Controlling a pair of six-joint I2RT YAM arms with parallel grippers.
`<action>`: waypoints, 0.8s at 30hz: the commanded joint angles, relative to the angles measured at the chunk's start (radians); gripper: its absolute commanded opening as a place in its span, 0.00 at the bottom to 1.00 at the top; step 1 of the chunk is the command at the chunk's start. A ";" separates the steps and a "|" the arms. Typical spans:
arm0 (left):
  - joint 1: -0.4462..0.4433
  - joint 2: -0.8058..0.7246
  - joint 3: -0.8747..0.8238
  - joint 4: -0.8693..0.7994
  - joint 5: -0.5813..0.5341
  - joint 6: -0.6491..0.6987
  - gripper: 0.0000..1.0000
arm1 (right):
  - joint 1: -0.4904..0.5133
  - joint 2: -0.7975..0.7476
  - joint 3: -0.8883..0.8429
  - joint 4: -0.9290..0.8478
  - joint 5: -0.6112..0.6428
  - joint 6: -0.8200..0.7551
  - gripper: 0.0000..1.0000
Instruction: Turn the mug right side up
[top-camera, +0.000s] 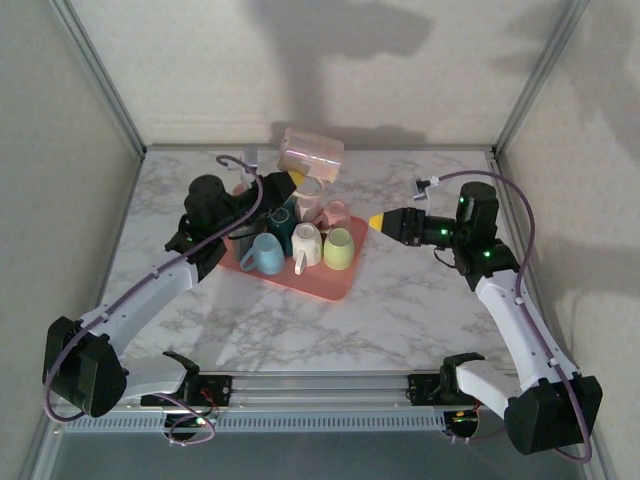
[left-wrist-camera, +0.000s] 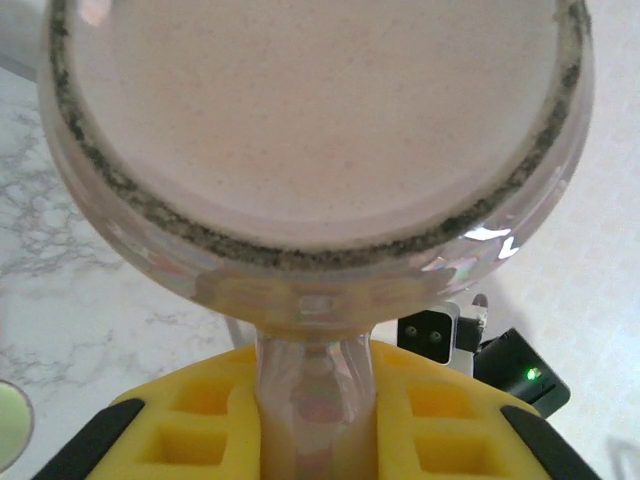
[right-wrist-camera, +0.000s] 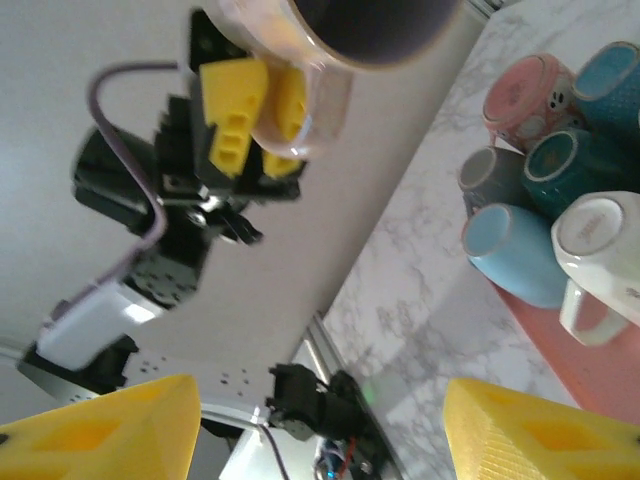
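The pink mug (top-camera: 311, 155) is being held aloft by its handle (left-wrist-camera: 315, 390), which is being pinched in the narrowly closed left gripper (top-camera: 290, 180). It is being held above the 12 o'clock edge of the red tray (top-camera: 325, 288), clear of the other mugs (top-camera: 305, 245) crowded there, presumably so that it can be rotated without knocking them. In the left wrist view its base is being presented to the camera, so the mug is judged to be tilted on its side, not yet upright. The right gripper (top-camera: 378, 220) is being held wide with nothing between its jaws, at 3 o'clock of the tray and pointed toward 9 o'clock, probably in readiness to assist.
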 joint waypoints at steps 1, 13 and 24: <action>-0.025 -0.032 -0.040 0.386 -0.083 -0.139 0.00 | 0.029 0.025 -0.018 0.241 0.046 0.210 0.65; -0.061 0.001 -0.055 0.494 -0.102 -0.188 0.00 | 0.187 0.159 0.033 0.544 0.199 0.483 0.63; -0.078 0.036 -0.025 0.488 -0.100 -0.193 0.00 | 0.242 0.221 0.051 0.656 0.283 0.549 0.53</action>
